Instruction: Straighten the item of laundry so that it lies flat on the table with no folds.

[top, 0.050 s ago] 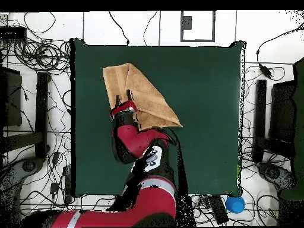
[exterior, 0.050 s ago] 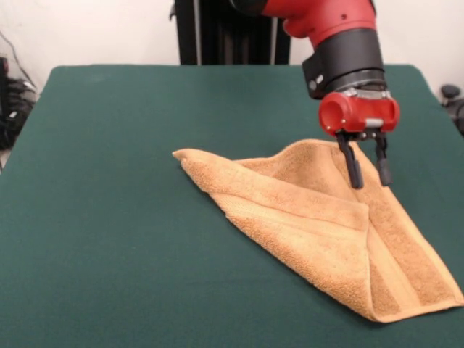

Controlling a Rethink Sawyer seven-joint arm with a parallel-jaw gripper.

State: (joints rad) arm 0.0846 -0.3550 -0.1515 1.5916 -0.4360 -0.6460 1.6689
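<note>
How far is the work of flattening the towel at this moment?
Nothing looks finished: the towel is folded over itself into a triangle on the table. In hand: the gripper hangs with open jaws over the far folded edge. Left: grasp a layer and unfold it flat.

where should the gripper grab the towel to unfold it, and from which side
Probably the free edge of the folded-over flap on the towel, near its loose corner right of the front view's centre. Come straight down from above: the flap lies as a loose top layer. The gripper hangs open above the towel's far corner on the table.
</note>
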